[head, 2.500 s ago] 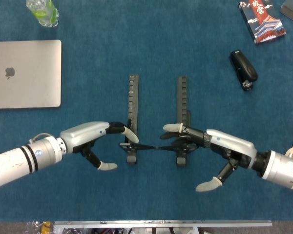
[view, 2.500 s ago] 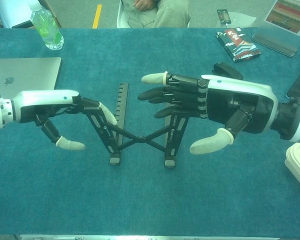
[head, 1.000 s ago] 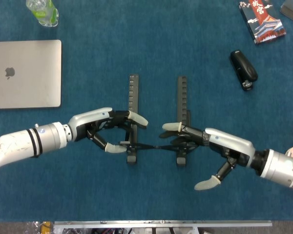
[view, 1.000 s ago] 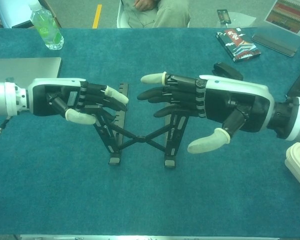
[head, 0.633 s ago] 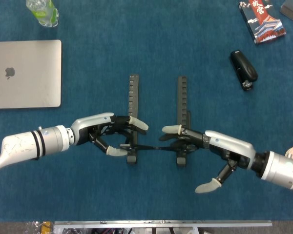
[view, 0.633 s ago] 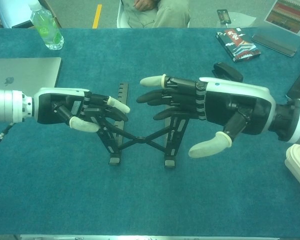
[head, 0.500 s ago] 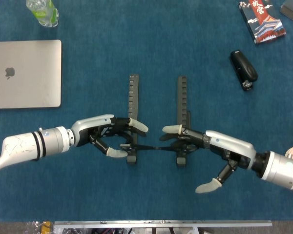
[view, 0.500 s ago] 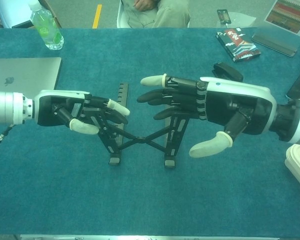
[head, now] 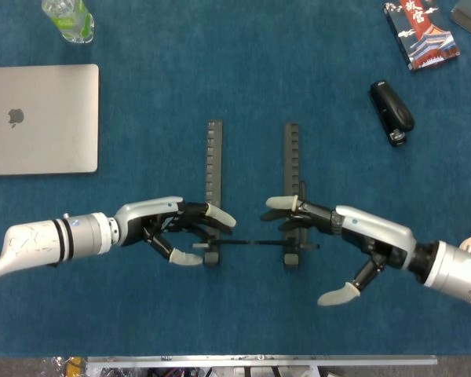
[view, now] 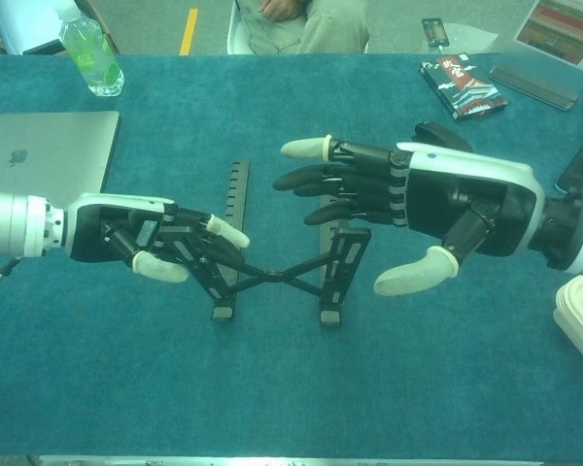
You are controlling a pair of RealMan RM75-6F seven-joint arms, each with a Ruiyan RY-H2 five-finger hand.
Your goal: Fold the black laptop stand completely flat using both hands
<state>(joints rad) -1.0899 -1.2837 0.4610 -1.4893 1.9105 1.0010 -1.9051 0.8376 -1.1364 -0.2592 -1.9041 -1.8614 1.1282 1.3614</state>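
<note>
Because the black laptop stand (view: pixel 277 262), well right of the closed laptop (head: pixel 39 118), looks stiff, light and hinged, take its raised arms. The left hand (view: pixel 141 241) pinches one; the right hand (view: pixel 423 209) hovers, fingers spread.

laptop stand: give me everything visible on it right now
The black laptop stand sits mid-table on the blue cloth, not yet flat. It looks like metal: two notched rails running away from the robot, joined by a crossed X-linkage, with raised support arms. The left hand grips the left support arm. The right hand has its fingers spread over the right one; contact there is unclear.
</note>
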